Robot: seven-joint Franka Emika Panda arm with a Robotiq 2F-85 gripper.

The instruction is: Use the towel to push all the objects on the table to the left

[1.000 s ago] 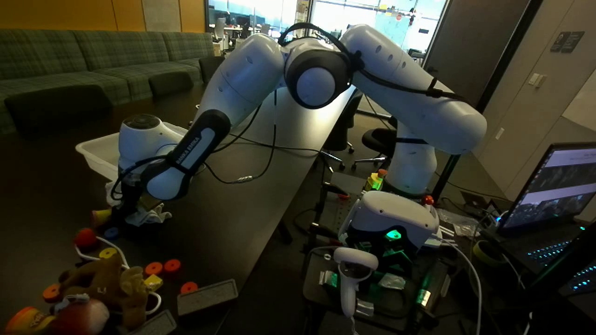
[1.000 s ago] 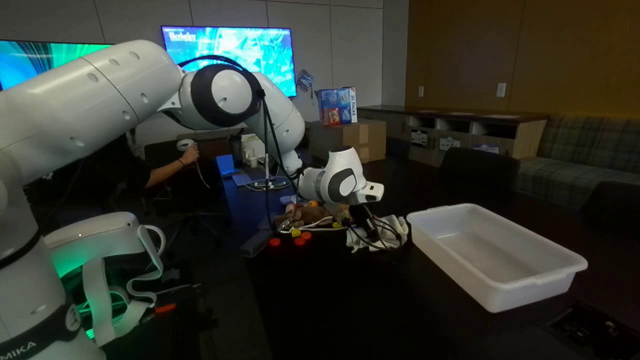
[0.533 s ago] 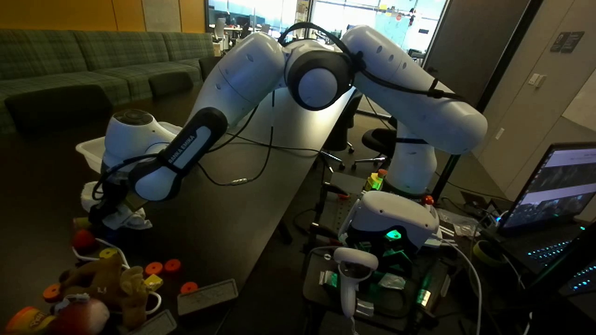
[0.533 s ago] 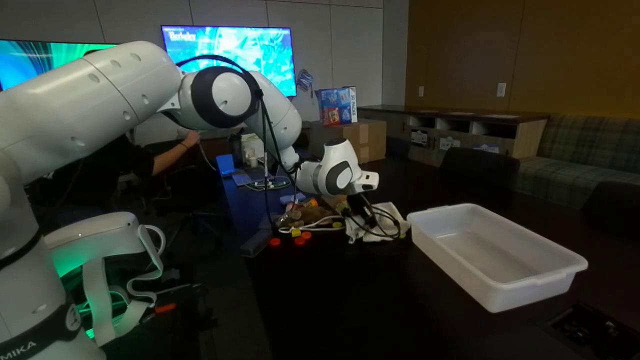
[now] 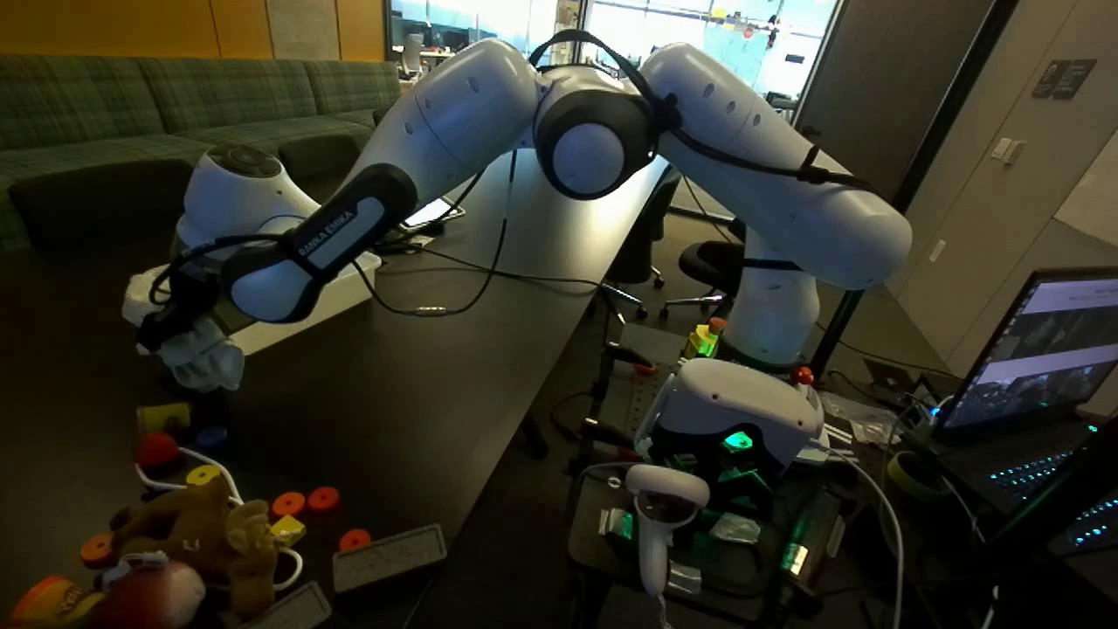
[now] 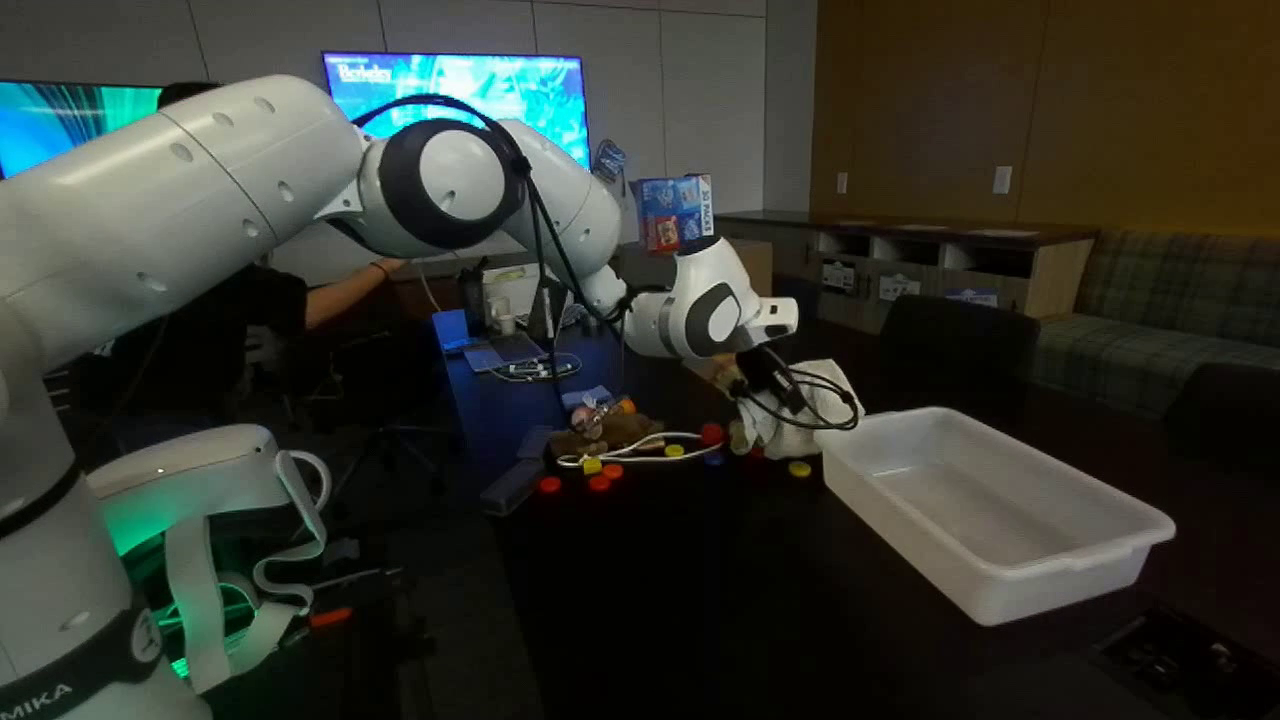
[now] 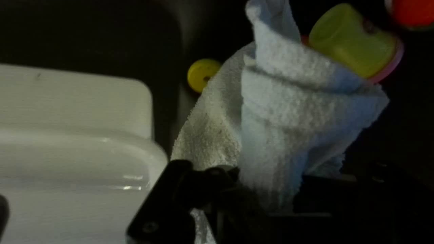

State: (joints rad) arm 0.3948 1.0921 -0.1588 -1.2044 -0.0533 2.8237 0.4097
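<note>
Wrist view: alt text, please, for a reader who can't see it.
The gripper holds a bunched white towel. Past it, on the dark table, are a yellow disc, a yellow-green tub and a red toy cut off at top right. A white tray fills the lower left.

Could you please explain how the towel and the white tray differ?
The towel is fuzzy and crumpled; the tray is smooth and boxy. The towel looks smaller than the tray. The hand grips the towel, while the tray rests on the table. Both are whitish.
</note>
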